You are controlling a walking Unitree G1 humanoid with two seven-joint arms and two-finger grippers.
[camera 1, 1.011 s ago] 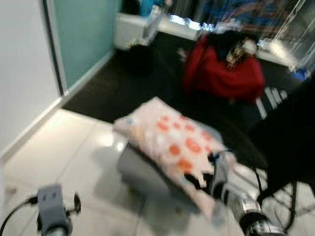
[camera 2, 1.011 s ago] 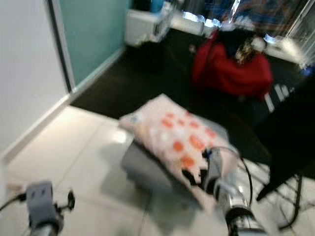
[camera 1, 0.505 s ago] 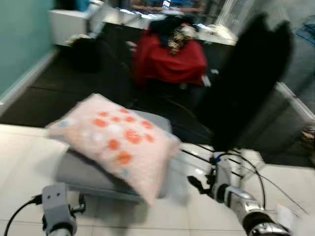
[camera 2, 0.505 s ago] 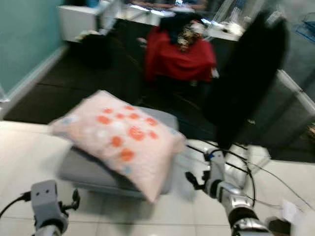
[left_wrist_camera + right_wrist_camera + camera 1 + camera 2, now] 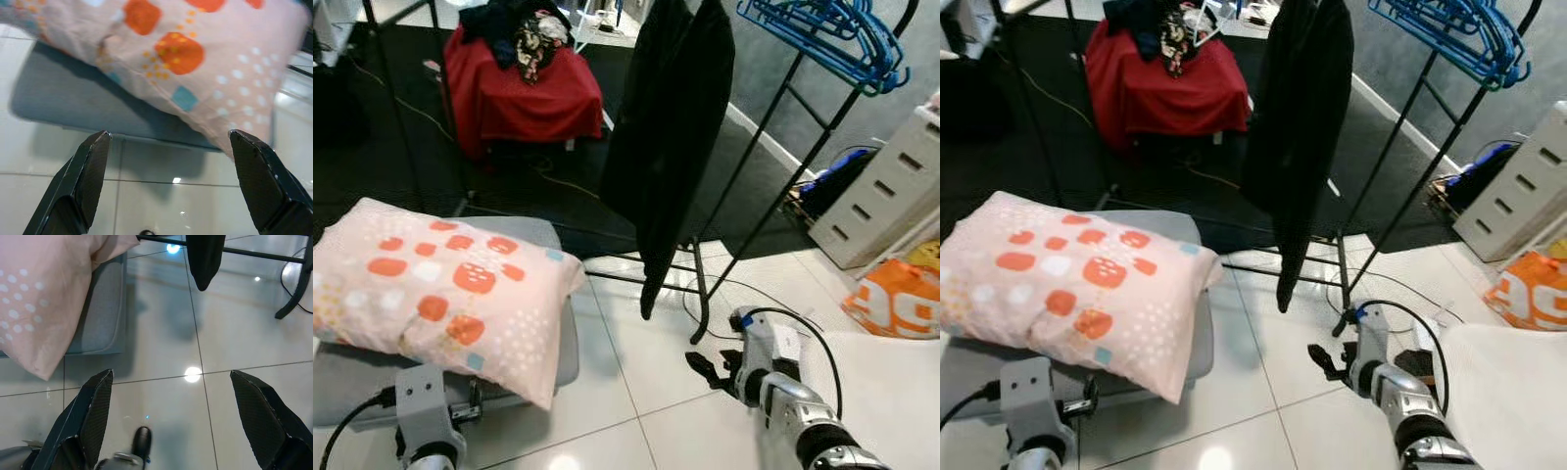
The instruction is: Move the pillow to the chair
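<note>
Two pincers hang low over a glossy white tiled floor [image 5: 636, 392], both spread wide and holding nothing. The pink pillow [image 5: 435, 294], patterned with orange squares and white dots, lies across a low grey cushioned seat [image 5: 553, 338] at the robot's left front, one corner overhanging the seat's near edge toward the tiles.

The left pincer [image 5: 168, 183] is just short of that seat; in the left wrist view its two black fingers [image 5: 85, 178] frame the pillow's overhanging corner and the grey pad beneath it, apart from both. The left arm's grey wrist block [image 5: 423, 411] shows at the bottom of the head views, just before the seat.

The right pincer [image 5: 171, 423] is over bare tile to the right of the seat, its fingers [image 5: 90, 416] wide apart, with the pillow's corner and the seat's edge in the right wrist view ahead of it. From the head, the right arm [image 5: 773, 377] reaches forward with a black cable looped over its wrist.

Behind the seat, its near foot on the white tiles, stands a black clothes rack [image 5: 769, 186] with a black garment [image 5: 666, 137] hanging down over the tiles and blue hangers [image 5: 832, 39] bunched at its top. Farther back is a red-draped chair [image 5: 524, 93] piled with dark clothing. At far right are a white drawer unit [image 5: 891, 191], an orange bag [image 5: 896, 299] and a white surface [image 5: 886, 392] at the lower corner.
</note>
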